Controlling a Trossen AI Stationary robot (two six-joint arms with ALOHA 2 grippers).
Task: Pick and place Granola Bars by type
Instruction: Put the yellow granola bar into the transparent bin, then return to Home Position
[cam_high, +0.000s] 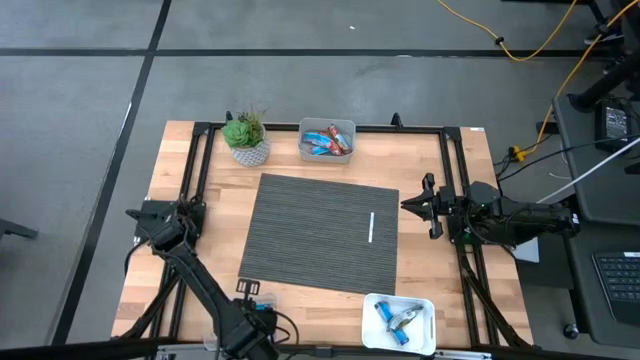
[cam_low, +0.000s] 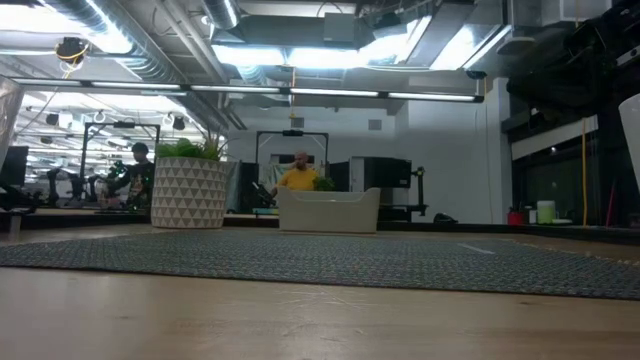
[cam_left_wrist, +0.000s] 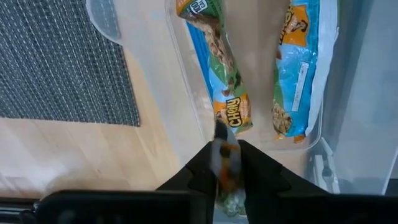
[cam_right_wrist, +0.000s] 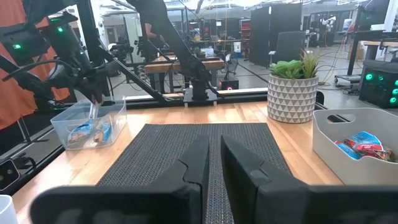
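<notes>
Left wrist view has the left gripper (cam_left_wrist: 225, 163) pinching a crinkly Chewy granola bar (cam_left_wrist: 219, 68) over the clear plastic bin (cam_left_wrist: 314, 134). Right gripper (cam_right_wrist: 213, 163) is held level, slightly open, at the ribbed grey mat's (cam_high: 320, 232) right edge, near a thin white stick (cam_high: 370, 227).

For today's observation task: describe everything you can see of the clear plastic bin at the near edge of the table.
The clear plastic bin is a shallow, see-through rectangular container with rounded corners. It sits flat on the wooden table, just off the grey mat's near left corner. Inside lie blue-wrapped granola bars. The left hand reaches into it, pinching the end of one bar.
</notes>
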